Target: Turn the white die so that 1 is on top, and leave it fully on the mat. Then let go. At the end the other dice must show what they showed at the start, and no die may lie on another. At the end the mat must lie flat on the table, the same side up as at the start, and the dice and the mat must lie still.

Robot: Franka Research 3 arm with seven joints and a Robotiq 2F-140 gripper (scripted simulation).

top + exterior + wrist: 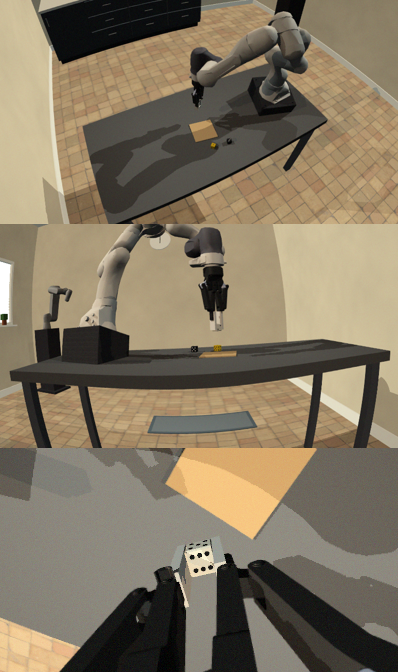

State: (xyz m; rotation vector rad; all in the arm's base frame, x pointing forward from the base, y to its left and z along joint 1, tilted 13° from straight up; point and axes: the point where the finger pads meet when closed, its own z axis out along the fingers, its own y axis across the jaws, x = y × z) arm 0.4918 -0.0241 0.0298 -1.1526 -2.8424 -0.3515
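Note:
The gripper [198, 106] [216, 325] [199, 551] is shut on the white die [202, 563] and holds it well above the table. In the wrist view the die's face towards the camera shows six pips; a narrow strip of another face shows several pips. Its underside and the faces against the fingers are hidden. The tan mat [203, 131] [219, 354] [235, 488] lies flat, off to one side of the held die. A yellow die [213, 145] [217, 348] and a black die [229, 141] [194, 349] stand apart on the table, off the mat.
The dark table [156, 111] [166, 368] carries the arm's black base block [271, 103] [83, 343] at one end. The two dice stand near the mat's side farther from the gripper. Arm shadows cross the table and part of the mat.

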